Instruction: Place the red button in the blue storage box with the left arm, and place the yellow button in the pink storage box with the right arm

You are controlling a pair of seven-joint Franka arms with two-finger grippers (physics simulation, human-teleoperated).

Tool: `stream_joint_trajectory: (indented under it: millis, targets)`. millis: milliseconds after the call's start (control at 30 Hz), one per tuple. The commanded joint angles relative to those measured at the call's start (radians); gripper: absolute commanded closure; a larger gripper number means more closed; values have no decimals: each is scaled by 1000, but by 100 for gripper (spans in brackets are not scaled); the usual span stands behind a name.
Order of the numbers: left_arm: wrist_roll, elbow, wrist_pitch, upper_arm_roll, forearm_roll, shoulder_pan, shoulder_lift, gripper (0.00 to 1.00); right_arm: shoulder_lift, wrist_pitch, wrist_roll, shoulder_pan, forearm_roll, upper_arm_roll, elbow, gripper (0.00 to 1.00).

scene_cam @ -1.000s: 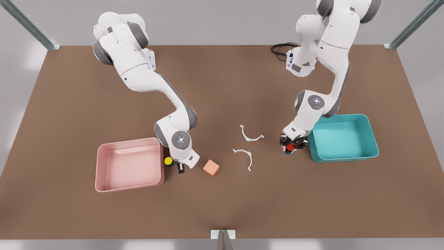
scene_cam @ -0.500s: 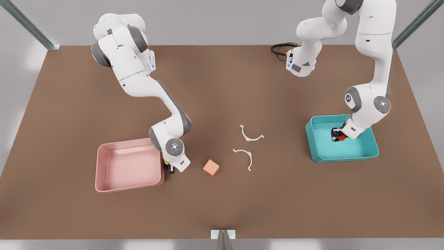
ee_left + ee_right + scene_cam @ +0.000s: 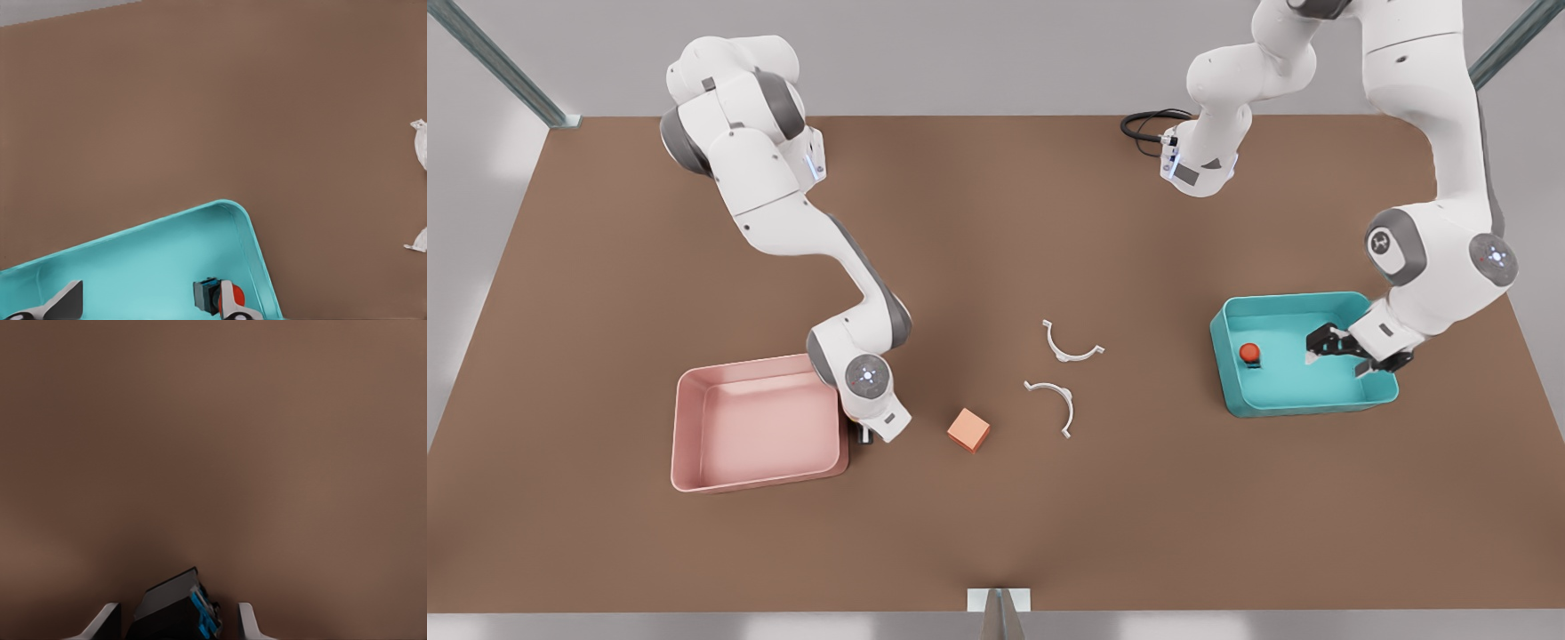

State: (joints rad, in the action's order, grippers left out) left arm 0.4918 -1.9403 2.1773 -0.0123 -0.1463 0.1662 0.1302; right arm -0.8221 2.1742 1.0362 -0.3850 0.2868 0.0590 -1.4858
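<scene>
The red button (image 3: pixel 1250 353) lies inside the blue storage box (image 3: pixel 1378 391), near its wall on the front view's left; the left wrist view shows this red button (image 3: pixel 208 296) partly behind a fingertip (image 3: pixel 232 303). My left gripper (image 3: pixel 1334 348) hangs open over the same box, on the front view's right of the button, holding nothing. My right gripper (image 3: pixel 863 433) is low beside the pink storage box (image 3: pixel 694 444). In the right wrist view the yellow button's dark base (image 3: pixel 175 612) sits between the open right gripper (image 3: pixel 177 625); its yellow cap is hidden.
A salmon-orange cube (image 3: pixel 968 429) lies close to the right gripper. Two white curved clips (image 3: pixel 1069 345) (image 3: pixel 1054 402) rest mid-table. A black cable (image 3: pixel 1143 124) coils at the back by an arm base. Metal frame posts stand at the table corners.
The left arm swung the red button from beside the blue box into it, let go, and moved to the box's far side. The right gripper shifted over the yellow button, covering it.
</scene>
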Motion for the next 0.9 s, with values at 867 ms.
stream_joint_trajectory:
  millis: [867]
  targets:
    - [-249,399,-560,-3,223,-123,-66,0,291,118,219,295,-61,76,-244,62]
